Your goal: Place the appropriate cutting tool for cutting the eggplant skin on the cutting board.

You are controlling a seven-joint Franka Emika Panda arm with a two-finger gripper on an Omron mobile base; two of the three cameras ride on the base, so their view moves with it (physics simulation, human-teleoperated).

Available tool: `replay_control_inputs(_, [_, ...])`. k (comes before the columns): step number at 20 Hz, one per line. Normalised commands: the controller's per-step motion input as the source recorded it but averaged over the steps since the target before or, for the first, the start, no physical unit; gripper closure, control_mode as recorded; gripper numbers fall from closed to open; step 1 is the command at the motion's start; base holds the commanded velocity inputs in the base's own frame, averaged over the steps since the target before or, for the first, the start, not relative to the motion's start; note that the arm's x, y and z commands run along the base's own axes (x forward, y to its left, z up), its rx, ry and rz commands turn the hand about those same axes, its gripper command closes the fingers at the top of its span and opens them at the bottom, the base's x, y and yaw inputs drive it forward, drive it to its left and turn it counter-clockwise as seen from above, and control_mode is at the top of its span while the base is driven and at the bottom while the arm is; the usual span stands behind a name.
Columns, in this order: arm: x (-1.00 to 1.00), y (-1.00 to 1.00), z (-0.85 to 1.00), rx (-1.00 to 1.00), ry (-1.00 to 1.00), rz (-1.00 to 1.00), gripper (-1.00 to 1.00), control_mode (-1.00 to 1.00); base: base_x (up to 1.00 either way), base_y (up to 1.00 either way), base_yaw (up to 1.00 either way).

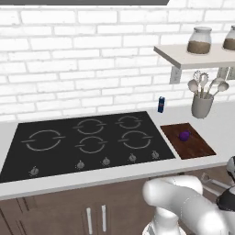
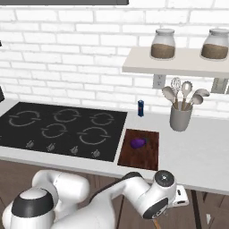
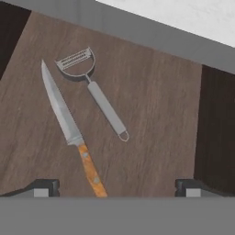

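My gripper, fingers spread and empty, is hovering over a peeler and knife; the eggplant is lying on the cutting board, right of the cooktop on the white surface.

The pale tabletop carries the black cooktop, the cutting board just right of it — the eggplant on the board — a small blue can and a grey utensil crock; a dark wood drawer floor holds a peeler beside a knife
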Motion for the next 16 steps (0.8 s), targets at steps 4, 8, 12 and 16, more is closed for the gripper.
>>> replay_control_inputs(4, [0.24,0.00,-0.17,0.08,0.00,-0.01,-1.00,-1.00,0.00,0.00,0.00])
replay_control_inputs(8, [0.25,0.00,-0.10,0.08,0.01,0.00,-1.00,-1.00,0.00,0.00,0.00])
replay_control_inputs(12, [0.15,0.00,-0.05,0.01,0.10,-0.01,-1.00,-1.00,0.00,0.00,0.00])
replay_control_inputs(16, [0.03,0.00,-0.21,0.00,0.08,-0.02,-1.00,-1.00,0.00,0.00,0.00])
